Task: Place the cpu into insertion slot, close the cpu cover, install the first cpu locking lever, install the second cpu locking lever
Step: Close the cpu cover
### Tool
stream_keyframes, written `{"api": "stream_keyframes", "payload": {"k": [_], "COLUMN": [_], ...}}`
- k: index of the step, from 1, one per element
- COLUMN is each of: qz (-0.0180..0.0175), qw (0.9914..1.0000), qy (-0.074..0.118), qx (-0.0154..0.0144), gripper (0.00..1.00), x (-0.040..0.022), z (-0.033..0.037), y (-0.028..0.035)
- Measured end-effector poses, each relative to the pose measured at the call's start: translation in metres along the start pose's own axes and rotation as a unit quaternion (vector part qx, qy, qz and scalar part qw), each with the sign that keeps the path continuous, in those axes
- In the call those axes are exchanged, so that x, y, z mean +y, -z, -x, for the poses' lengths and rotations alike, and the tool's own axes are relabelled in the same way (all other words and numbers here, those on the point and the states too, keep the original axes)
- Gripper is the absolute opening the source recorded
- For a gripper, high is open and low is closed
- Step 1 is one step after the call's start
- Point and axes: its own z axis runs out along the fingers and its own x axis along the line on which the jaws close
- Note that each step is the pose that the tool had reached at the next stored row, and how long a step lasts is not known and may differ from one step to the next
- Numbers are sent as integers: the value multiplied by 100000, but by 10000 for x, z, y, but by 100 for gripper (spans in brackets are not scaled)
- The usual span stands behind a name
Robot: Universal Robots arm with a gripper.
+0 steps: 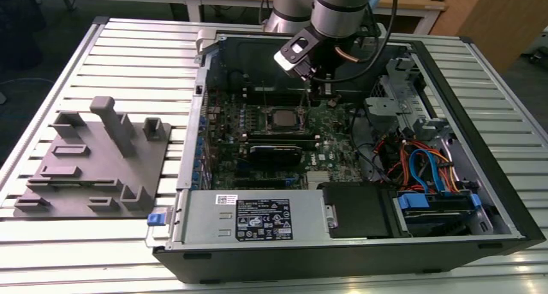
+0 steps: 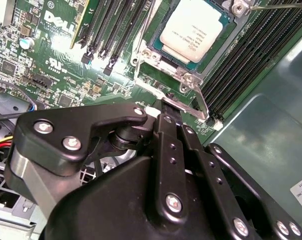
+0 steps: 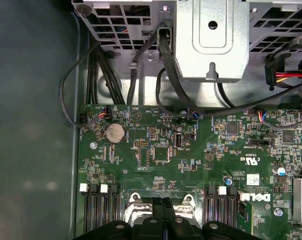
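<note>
Fingers: in the second wrist view the gripper [image 2: 166, 106] is seen with its two black fingers [image 2: 163, 137] drawn tight together. Nothing is seen held between them.
Fingertips: they are set low over the motherboard [image 2: 55, 55], just beside one end of the insertion slot [image 2: 190, 80]. Whether the slot's silvery rim is touched cannot be told.
Cpu: the cpu [image 2: 193, 29] is laid flat inside the insertion slot, grey metal top upward. It is kept apart from the fingertips by the slot's rim.
Lever: a thin wire lever [image 2: 143, 40] is run along one side of the insertion slot.
Memory slots: long black memory slots [image 2: 110, 30] are ranged on two sides of the insertion slot.
Exterior view: the gripper [image 1: 319, 88] is held just beyond the insertion slot, towards the exterior view's right of the cpu [image 1: 280, 119].
Computer case: the open computer case [image 1: 505, 204] is laid on a slatted table [image 1: 128, 50]. The motherboard with the insertion slot is held in it.
Case contents: a power supply [image 1: 256, 218] is placed on the slot's near side. A silver drive cage [image 1: 389, 108] and blue and orange cables [image 1: 424, 162] are placed on the exterior view's right of the slot.
Fixture plate: a grey fixture plate [image 1: 94, 172] with upright posts is laid on the table outside the case. It is well apart from the insertion slot, on the exterior view's left.
</note>
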Motion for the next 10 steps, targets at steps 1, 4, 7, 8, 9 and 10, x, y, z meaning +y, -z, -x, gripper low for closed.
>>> {"api": "stream_keyframes", "payload": {"k": [1, 4, 7, 8, 9, 10], "qz": [3, 1, 1, 3, 2, 2], "qw": [100000, 100000, 100000, 100000, 100000, 100000], "qy": [1, 6, 4, 6, 6, 8], "qx": [4, 1, 6, 6, 3, 3], "gripper": [11, 11, 11, 11, 11, 11], "x": [-3, -13, -25, -29, -32, -35], "z": [0, 0, 0, 0, 0, 0], "y": [0, -1, -2, -2, -2, -3]}}
